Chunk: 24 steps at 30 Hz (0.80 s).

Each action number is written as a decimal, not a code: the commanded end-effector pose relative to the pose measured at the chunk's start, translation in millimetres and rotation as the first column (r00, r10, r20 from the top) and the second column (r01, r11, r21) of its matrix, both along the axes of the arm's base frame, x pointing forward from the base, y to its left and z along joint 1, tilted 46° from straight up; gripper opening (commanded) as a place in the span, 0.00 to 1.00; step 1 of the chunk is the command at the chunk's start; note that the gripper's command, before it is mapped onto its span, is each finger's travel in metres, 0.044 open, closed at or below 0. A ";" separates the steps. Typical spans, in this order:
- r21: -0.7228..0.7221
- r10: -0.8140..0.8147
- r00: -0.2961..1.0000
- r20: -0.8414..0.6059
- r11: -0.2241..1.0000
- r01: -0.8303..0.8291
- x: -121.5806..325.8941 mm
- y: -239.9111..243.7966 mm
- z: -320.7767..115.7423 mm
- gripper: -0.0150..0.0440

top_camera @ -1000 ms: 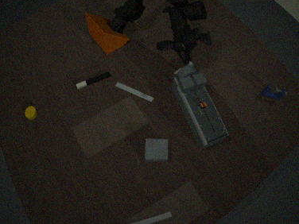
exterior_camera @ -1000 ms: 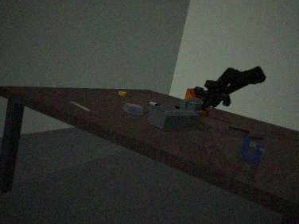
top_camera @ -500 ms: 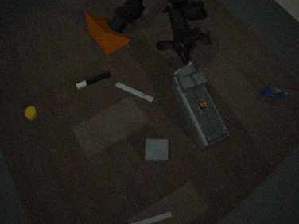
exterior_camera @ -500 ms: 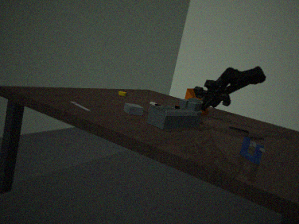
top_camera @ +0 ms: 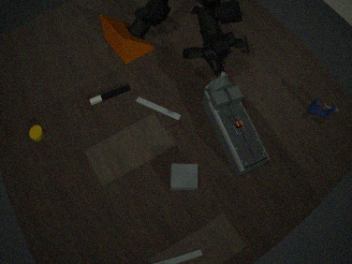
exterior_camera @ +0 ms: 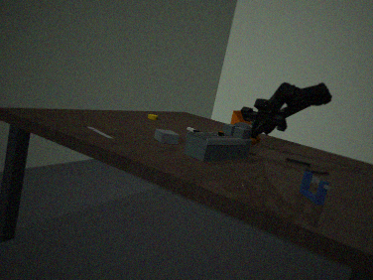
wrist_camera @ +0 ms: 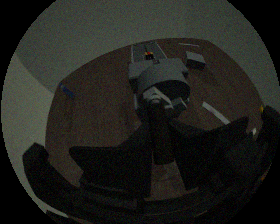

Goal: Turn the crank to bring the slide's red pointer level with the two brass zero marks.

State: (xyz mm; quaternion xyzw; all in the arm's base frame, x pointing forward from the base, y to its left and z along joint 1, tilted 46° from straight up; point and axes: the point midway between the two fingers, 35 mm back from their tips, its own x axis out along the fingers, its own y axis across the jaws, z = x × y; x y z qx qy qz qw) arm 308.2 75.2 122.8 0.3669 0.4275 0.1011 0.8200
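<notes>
The grey machine (top_camera: 255,152) (exterior_camera: 225,150) (wrist_camera: 162,69) stands on the table, its rounded crank end towards the arm. A small red-orange pointer (top_camera: 239,124) (wrist_camera: 149,54) shows on its slide, with a yellowish spot beside it. It is too small and dark to tell whether the pointer is level with the brass marks. The dark crank handle (wrist_camera: 161,131) sticks out from the crank end towards the wrist camera. My gripper (top_camera: 220,70) (exterior_camera: 254,134) (wrist_camera: 155,121) is shut on this handle, one finger on each side; the fingers hide part of it.
An orange wedge (top_camera: 124,42) (exterior_camera: 237,116) lies near the arm. A black-and-white stick (top_camera: 110,95), a pale bar (top_camera: 158,108) (wrist_camera: 216,113), a yellow disc (top_camera: 36,133) (exterior_camera: 153,116) and a grey block (top_camera: 183,176) (exterior_camera: 166,137) (wrist_camera: 195,60) lie to one side, a blue bracket (top_camera: 321,110) (exterior_camera: 312,189) (wrist_camera: 67,92) on the other.
</notes>
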 end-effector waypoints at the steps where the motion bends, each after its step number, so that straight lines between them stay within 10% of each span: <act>1: -0.001 -0.008 1.000 -0.004 1.000 0.008 -0.4 -5.7 -0.9 0.25; 24: -0.002 -0.008 1.000 -0.004 1.000 0.008 -2.4 -18.2 -8.1 0.25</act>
